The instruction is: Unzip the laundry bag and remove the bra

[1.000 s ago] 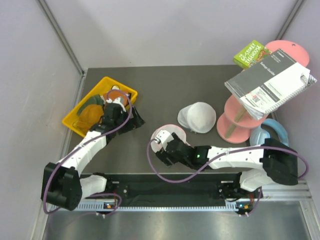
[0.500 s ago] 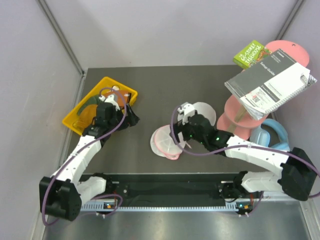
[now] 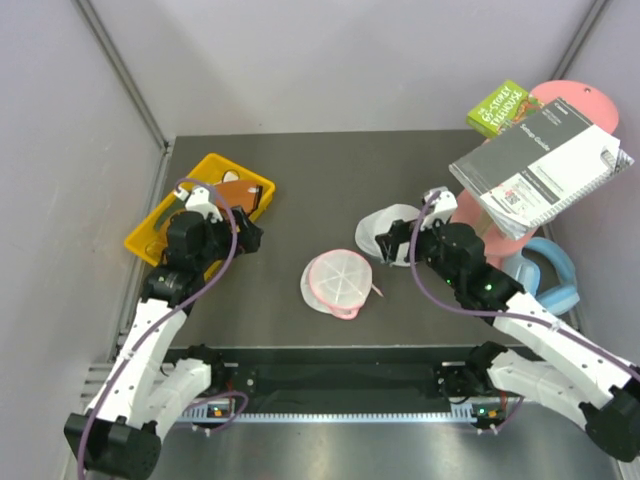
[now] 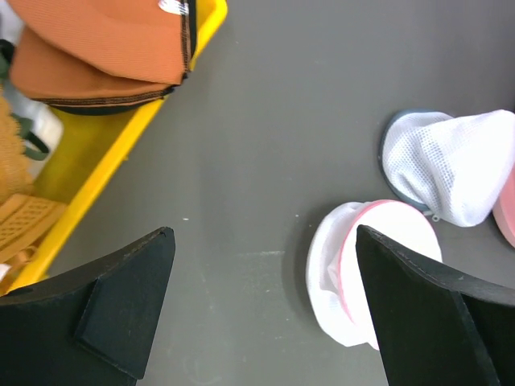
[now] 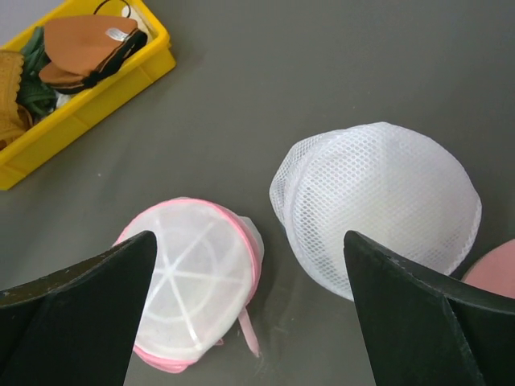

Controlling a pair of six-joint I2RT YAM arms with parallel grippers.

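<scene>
Overhead, spread wide and gripping nothing: left gripper (image 4: 262, 241) and right gripper (image 5: 249, 241). Below the right jaws, toward the finger at the wrist view's left: round white mesh laundry bag with pink rim and ribs (image 5: 193, 277), just beside a plain white mesh dome (image 5: 378, 201). Beyond the left jaws, inside a yellow plastic tray (image 4: 88, 161): mustard-yellow fabric item (image 4: 14, 153), beside reddish-brown pieces (image 4: 105, 40).
</scene>
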